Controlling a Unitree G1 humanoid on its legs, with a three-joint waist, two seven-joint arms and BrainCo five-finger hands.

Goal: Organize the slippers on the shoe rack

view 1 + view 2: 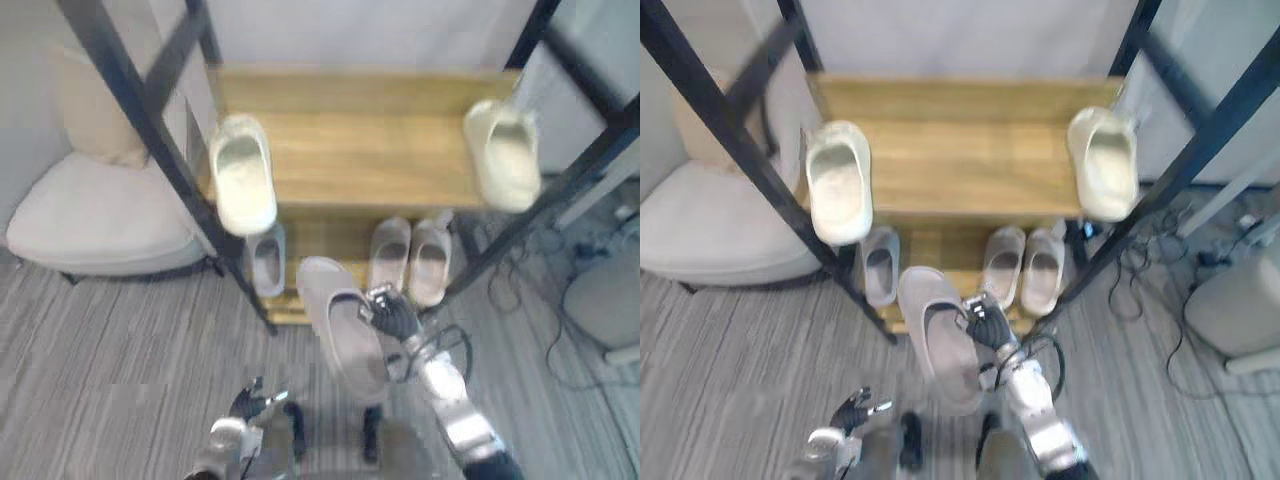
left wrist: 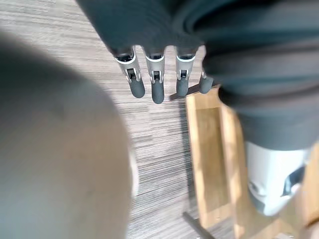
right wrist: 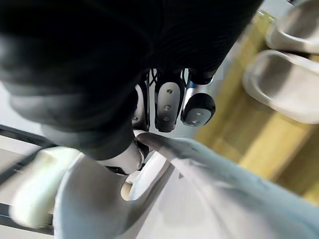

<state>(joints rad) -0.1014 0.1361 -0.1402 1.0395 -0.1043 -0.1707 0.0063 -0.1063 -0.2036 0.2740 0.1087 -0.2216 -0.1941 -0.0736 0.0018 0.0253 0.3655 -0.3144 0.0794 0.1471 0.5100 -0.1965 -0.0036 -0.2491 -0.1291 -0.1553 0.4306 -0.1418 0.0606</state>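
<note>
Before rack (image 1: 350, 150) | right hand (image 1: 395, 318) grips pale grey slipper (image 1: 345, 340), opening upward

The right hand (image 1: 392, 316), its arm reaching forward, seems to pinch the grey slipper (image 1: 322, 290) by its rim, while the left hand (image 1: 250, 404) hangs low, fingers straight.

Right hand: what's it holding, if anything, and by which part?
The right hand pinches the grey slipper by the rim of its foot opening. The left hand holds nothing.

Grey striped floor (image 1: 100, 340), white cushioned seat (image 1: 90, 215), pale wall (image 1: 380, 30)
</note>
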